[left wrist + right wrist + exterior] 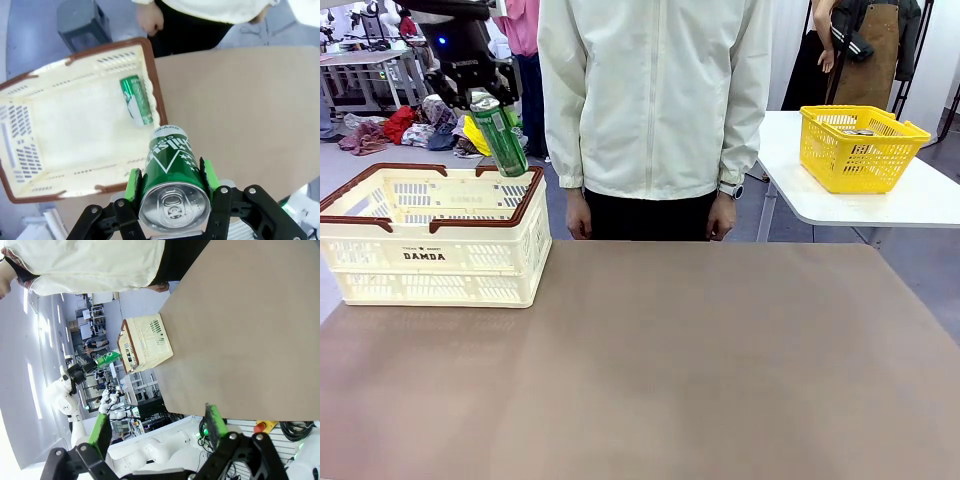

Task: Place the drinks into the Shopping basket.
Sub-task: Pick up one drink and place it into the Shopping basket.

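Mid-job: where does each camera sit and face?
Front: fixed between the arms, facing the person across the brown table; left gripper holds a green metal can over a corner of the cream slotted basket.
Left wrist: looks down past that can into the basket, another green can inside.
Right wrist: rolled sideways, open right gripper facing the table.
All share the basket.

Table [700, 360] lying open across centre, right; basket [380, 262] blocking left; person [655, 100] standing top centre; can [136, 100] occupying basket floor edge.

The left end effector [171, 179] clamps a green can [170, 155] over the Shopping basket [151, 75], where a second can [136, 99] lies.
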You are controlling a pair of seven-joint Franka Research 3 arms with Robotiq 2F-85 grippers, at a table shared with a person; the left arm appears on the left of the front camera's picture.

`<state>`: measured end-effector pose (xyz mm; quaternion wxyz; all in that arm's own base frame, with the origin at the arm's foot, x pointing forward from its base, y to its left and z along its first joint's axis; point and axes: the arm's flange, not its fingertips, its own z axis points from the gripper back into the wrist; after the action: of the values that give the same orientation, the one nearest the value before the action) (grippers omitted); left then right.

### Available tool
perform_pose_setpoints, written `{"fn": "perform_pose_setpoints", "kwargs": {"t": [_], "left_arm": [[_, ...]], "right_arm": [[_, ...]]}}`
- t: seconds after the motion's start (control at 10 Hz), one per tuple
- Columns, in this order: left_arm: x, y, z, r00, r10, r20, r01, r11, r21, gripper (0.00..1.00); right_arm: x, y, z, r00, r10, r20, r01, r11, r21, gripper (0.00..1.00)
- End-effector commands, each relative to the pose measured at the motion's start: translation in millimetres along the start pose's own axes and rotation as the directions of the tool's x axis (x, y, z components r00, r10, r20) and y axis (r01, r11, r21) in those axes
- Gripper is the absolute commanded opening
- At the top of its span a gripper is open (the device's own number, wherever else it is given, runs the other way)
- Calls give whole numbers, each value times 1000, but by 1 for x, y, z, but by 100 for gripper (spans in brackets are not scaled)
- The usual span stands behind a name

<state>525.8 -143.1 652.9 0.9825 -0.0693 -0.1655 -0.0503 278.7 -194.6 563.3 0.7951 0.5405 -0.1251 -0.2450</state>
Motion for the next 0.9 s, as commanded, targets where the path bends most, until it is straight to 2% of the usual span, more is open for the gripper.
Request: {"fn": "perform_pose_setpoints", "kwargs": {"t": [0.0,0.2,0.4,0.8], "left_arm": [[16,24,-3,999,46,-4,-46,999,14,0],[14,41,-33,995,88,-54,-86,996,36,0],[3,54,-65,986,155,-66,-149,985,86,0],[-25,68,-131,948,287,-136,-253,941,227,0]], "right_arm": [[1,5,2,1000,-10,-1,10,1000,7,100],[1,5,2,1000,-10,-1,10,1000,7,100],[1,5,2,1000,-10,-1,10,1000,7,100],[1,5,2,1000,-10,-1,10,1000,7,100]]}}
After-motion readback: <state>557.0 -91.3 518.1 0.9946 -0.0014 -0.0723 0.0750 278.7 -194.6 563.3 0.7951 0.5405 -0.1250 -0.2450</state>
